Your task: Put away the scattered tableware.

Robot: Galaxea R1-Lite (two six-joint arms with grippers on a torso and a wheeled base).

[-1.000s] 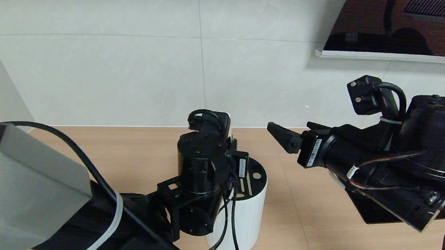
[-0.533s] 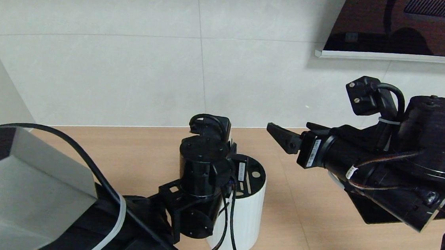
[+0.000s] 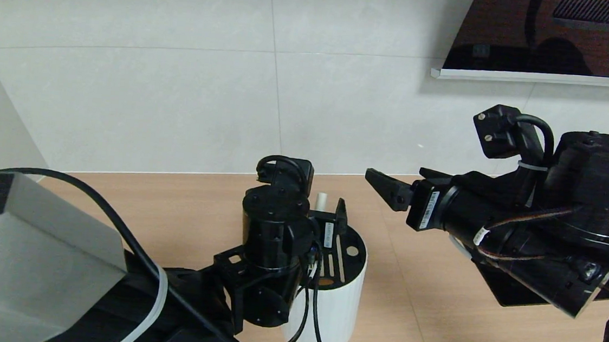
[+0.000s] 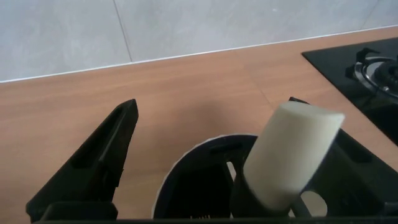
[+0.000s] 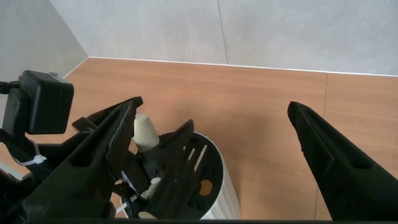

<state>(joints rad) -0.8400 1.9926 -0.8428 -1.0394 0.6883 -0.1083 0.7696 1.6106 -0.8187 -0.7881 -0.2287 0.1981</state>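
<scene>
Hob (image 3: 509,296) right of holder (image 3: 337,304); left claw (image 4: 211,109) overhead.

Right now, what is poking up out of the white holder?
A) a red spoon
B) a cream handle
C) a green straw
B: a cream handle sticks up from the black slotted top of the white holder, inside the left gripper, whose jaws stand apart.

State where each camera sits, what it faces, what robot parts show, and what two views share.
Head: on the robot's head, facing forward and down at the counter and white holder; both arms show.
Left wrist: on the left wrist, facing past its open fingers onto the cream handle.
Right wrist: on the right wrist, facing between its open fingers toward the holder and left arm.
Shared: both wrist views show the handle.
</scene>
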